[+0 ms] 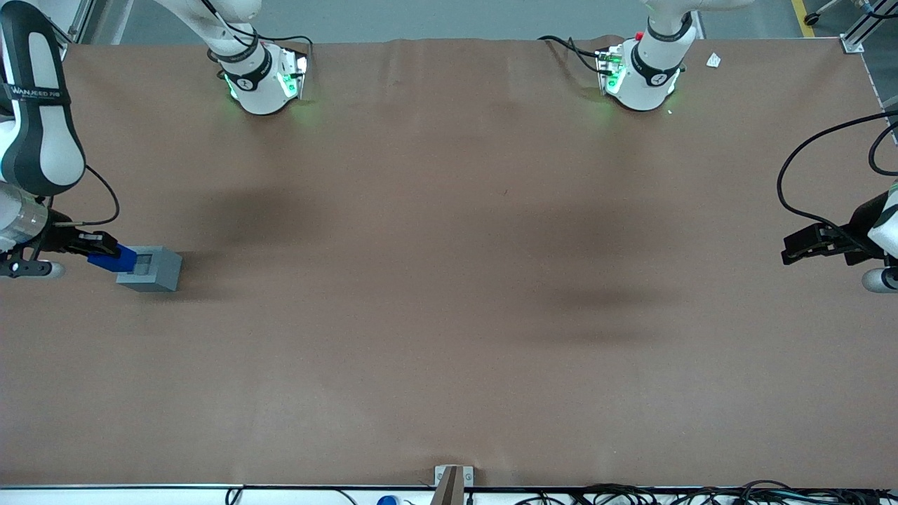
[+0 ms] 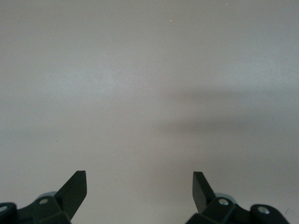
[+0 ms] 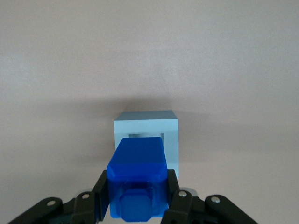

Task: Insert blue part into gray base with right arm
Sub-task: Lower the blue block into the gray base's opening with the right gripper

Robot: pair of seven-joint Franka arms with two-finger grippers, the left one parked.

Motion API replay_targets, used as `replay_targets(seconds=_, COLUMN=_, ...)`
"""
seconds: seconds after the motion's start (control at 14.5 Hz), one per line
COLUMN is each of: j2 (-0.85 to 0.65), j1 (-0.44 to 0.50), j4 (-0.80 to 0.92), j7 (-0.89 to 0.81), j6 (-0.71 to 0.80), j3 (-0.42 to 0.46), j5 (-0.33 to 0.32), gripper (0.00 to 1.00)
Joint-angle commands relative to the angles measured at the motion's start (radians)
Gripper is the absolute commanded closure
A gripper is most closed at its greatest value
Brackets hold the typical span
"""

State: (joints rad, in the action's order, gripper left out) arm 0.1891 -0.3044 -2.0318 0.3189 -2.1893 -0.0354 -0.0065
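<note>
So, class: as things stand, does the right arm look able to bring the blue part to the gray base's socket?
Probably yes. The gripper, shut on the blue part, holds it right at the gray base, in line with the socket. Nothing lies between them, and the socket looks open.

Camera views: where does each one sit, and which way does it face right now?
Front view: high, facing both arm bases over the brown table; right arm's gripper holds the bright-blue plastic part at the light-gray cube base.
Right wrist view: on the working wrist, looking past the gripper, shut on the blue part, to the gray base.
Left wrist view: bare table only.
Front and right wrist share part and base.
</note>
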Motion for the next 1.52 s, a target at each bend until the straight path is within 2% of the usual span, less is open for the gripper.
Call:
replay_targets(seconds=0.0, j2=-0.028, j1=-0.022, j4=-0.051, j7=0.016, j6=-0.05, j3=0.017, j5=-0.006, gripper=0.79)
replay_targets(seconds=0.21, j2=-0.025, j1=-0.027, j4=-0.1, j7=0.016, j6=-0.128, j3=0.017, j5=-0.006, gripper=0.79)
replay_targets(seconds=1.45, j2=0.01, j1=-0.038, j4=-0.128, j7=0.016, j6=-0.175, j3=0.017, j5=-0.001, gripper=0.79)
